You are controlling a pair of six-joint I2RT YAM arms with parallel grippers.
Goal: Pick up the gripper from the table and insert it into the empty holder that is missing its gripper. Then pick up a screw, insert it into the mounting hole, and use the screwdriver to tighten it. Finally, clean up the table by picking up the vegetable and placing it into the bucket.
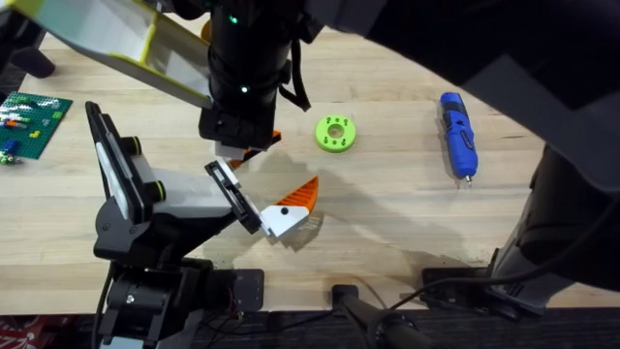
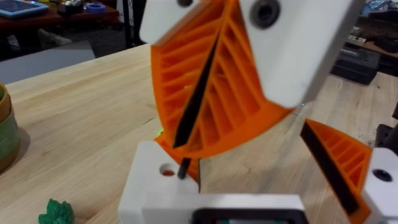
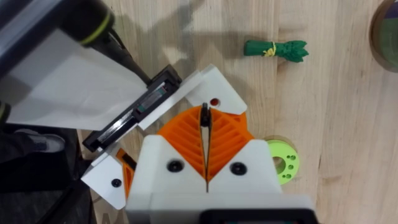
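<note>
The gripper (image 3: 214, 87), probably light, rigid plastic best held by its flat white base rather than its ribbed wedge, lies just below the right gripper (image 3: 205, 127), whose fingers pinch a thin black pin (image 3: 204, 114).

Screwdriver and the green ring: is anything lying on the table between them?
Nothing. In the overhead view, the stretch of table between the green ring and the screwdriver is bare wood.
</note>
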